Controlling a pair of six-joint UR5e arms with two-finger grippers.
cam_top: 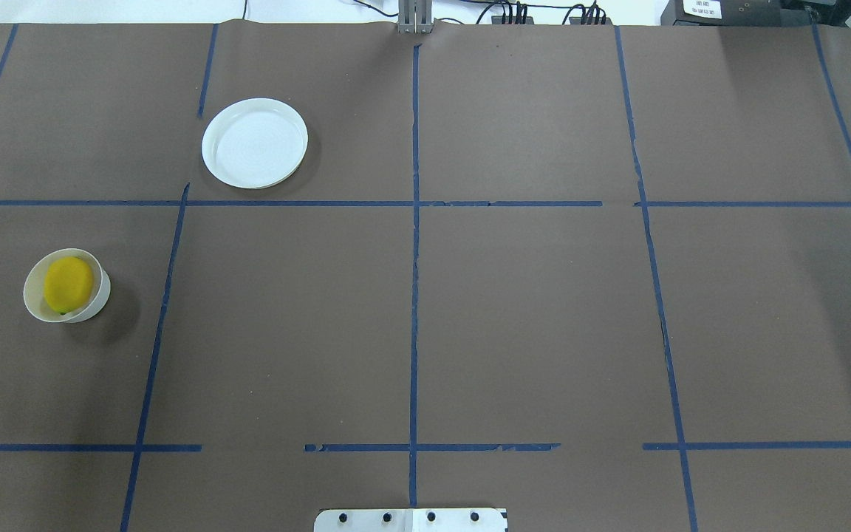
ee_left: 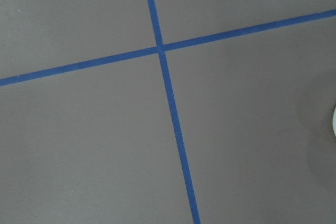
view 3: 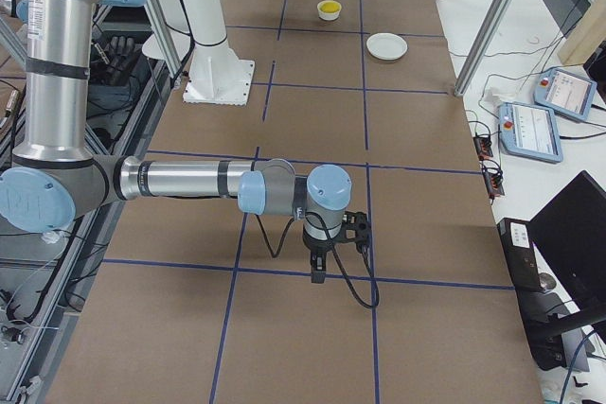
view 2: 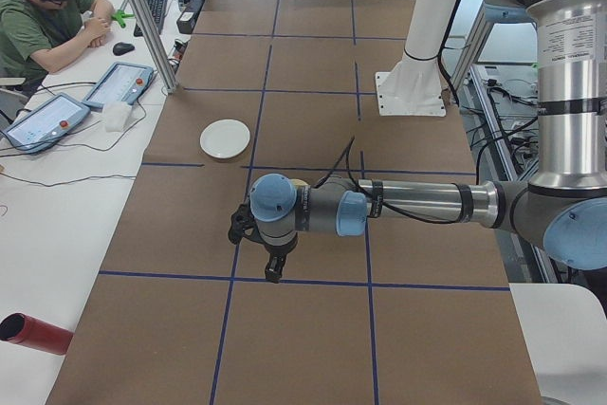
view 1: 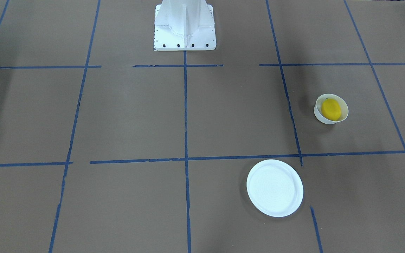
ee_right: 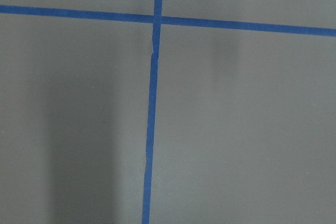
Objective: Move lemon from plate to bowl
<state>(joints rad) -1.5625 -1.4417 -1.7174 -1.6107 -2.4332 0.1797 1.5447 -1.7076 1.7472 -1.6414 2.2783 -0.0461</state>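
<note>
The yellow lemon [view 1: 331,109] lies inside the small deep white bowl [view 1: 319,114]; both also show in the overhead view, the lemon [cam_top: 69,284] in the bowl [cam_top: 32,299] at the left. The flat white plate [view 1: 274,188] is bare and also shows in the overhead view [cam_top: 254,142]. My left gripper [view 2: 273,270] shows only in the exterior left view, hanging above the table and pointing down. My right gripper [view 3: 317,273] shows only in the exterior right view, also pointing down. I cannot tell whether either is open or shut. The wrist views show no fingers.
The brown table carries a grid of blue tape [cam_top: 414,295]. The white robot pedestal [view 1: 184,26] stands at the robot's edge. A person sits at a side desk with tablets [view 2: 119,84]. A red cylinder [view 2: 33,333] lies off the table.
</note>
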